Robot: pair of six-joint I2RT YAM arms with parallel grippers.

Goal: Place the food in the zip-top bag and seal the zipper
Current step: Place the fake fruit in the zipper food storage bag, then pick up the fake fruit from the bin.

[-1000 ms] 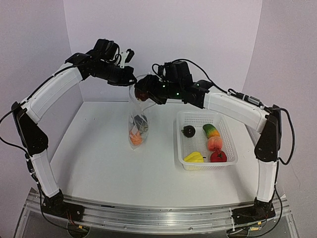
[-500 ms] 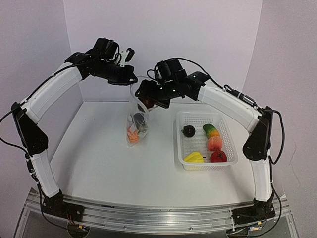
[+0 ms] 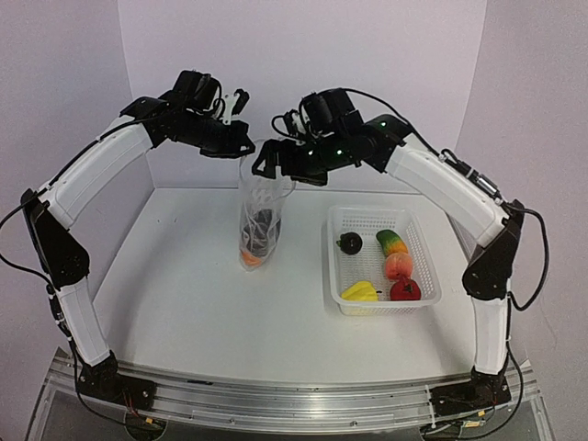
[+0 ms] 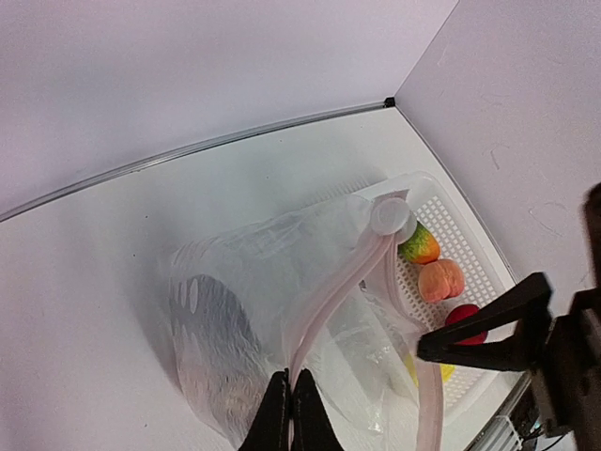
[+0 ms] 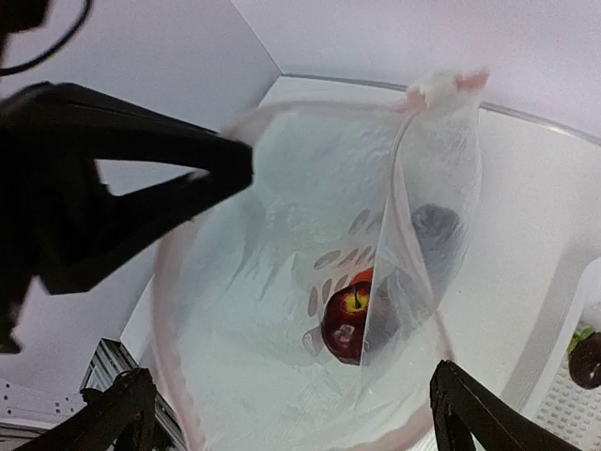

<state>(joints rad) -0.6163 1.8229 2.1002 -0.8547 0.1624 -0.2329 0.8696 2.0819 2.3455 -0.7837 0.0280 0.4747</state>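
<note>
My left gripper is shut on the zipper edge of the clear zip-top bag and holds it hanging, mouth open, with its bottom on the table. In the left wrist view its fingertips pinch the pinkish strip. My right gripper is open and empty just above the bag's mouth, and looks down into it. A red apple lies inside the bag on an orange piece, with a dark piece beside it. The orange piece shows at the bag's bottom.
The white perforated basket stands right of the bag. It holds a dark round one, a green-orange mango, a peach, a yellow pepper and a red apple. Walls close the back and sides.
My right gripper carried a red apple over the bag's mouth, let it go and opened. The apple now lies in the bag. The bag has swung a little.
</note>
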